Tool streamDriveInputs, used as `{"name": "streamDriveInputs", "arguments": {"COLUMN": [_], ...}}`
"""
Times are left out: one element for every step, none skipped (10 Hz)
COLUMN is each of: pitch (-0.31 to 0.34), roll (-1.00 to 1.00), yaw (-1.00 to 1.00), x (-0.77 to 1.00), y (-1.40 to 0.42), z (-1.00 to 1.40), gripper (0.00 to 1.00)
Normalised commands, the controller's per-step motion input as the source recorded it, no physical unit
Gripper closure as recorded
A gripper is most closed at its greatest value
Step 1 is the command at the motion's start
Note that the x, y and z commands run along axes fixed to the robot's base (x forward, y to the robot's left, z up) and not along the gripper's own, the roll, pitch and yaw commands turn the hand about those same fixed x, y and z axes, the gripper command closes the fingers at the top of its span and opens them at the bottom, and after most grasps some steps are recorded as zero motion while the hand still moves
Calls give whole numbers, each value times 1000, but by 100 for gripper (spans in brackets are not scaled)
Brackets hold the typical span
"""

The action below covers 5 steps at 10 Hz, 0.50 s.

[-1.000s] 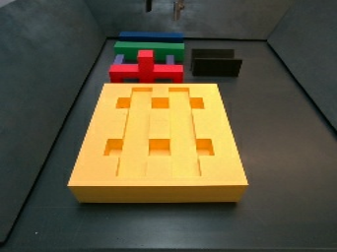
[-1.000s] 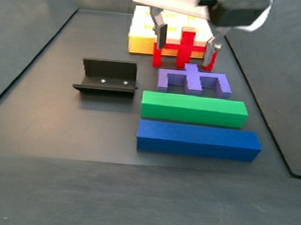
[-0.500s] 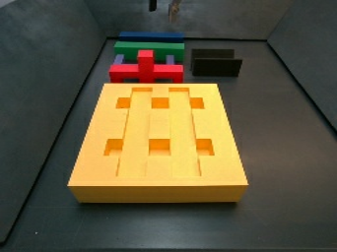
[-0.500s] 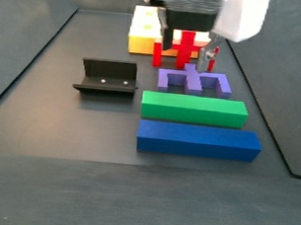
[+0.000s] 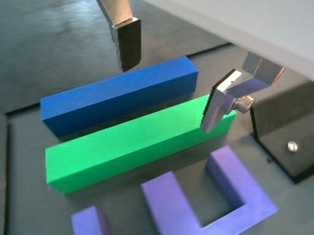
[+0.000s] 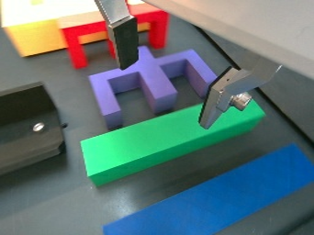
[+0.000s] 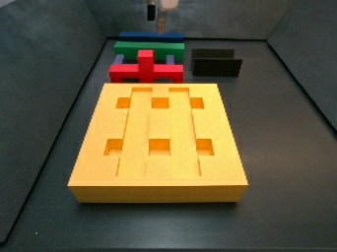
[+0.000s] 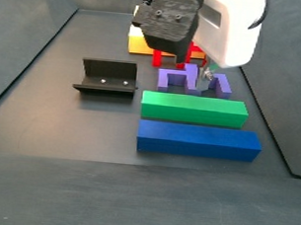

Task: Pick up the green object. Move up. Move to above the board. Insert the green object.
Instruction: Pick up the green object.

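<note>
Green object: flat on the surface, not yet lifted, lengthwise between the blue bar and the purple block; well apart from the board.
Gripper: above about the middle of the green object; seen also in a side view.
Fingers: spread wide apart, clamped on nothing; one plate over the blue bar's side, the other over the purple block's side, neither visibly touching the green object.
Blue bar: just beside the green object, narrow gap only.
Purple block: just beside the green object on the opposite side, prongs pointing toward it.
Red cross-shaped block: beyond the purple block, partly hidden behind the gripper.
Fixture: off to one side of the row of blocks, apart from them.
Board: toward the opposite end of the surface, holes and grooves empty.
Risk, descent: likely strike of a finger on the blue bar or purple block, given the tight gaps on both sides.
Risk, grasp: fingers not yet square to the bar, probable tilt or slip of the long bar on lifting.
Risk, neighbours: possible shove of the blue bar out of place on closing.
Risk, insertion: tilted bar likely to jam at a groove edge.
</note>
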Motion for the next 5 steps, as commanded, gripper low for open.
{"name": "streamDriveInputs", "arguments": {"pitch": [-30,-69,-94,-130,-174], "roll": [-137,-287,-390,-394,-403], "yaw": [-726,-594,-477,-471,-494], "x": [69,100,83,0,0], "y": [177,186,200,151,131], "z": [-283,-309,-263,-266,-249], "gripper": [0,0,0,0,0]}}
